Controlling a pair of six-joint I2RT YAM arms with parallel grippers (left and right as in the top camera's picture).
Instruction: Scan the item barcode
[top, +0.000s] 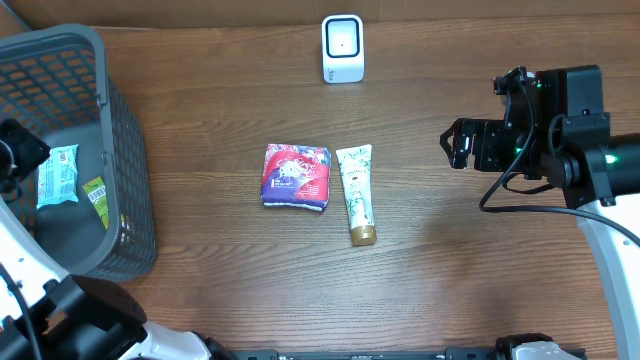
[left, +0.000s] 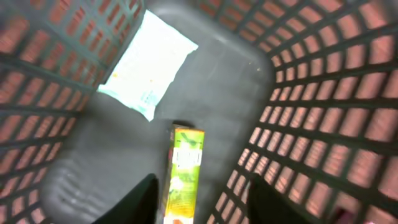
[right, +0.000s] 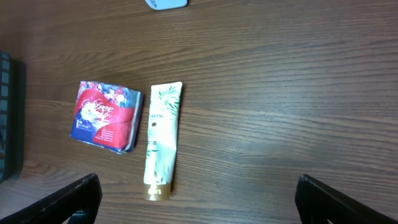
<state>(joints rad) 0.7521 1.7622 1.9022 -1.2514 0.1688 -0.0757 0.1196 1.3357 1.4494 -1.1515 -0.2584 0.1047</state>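
Observation:
In the left wrist view a green and yellow packet (left: 185, 171) lies on the floor of the grey basket (left: 311, 93). My left gripper (left: 202, 208) hangs over it, open, one finger on each side, and the right finger stands clear of it. A pale blue and white packet (left: 146, 62) lies further in. From overhead, a red and blue packet (top: 296, 176) and a white tube with a gold cap (top: 356, 190) lie mid-table. My right gripper (top: 455, 143) hovers wide open and empty to their right. A barcode shows on the green and yellow packet.
A white scanner (top: 342, 48) stands at the table's back edge. The basket (top: 125, 180) fills the left side, its mesh walls close around my left gripper (top: 14, 155). Bare wood lies between the tube and the right arm.

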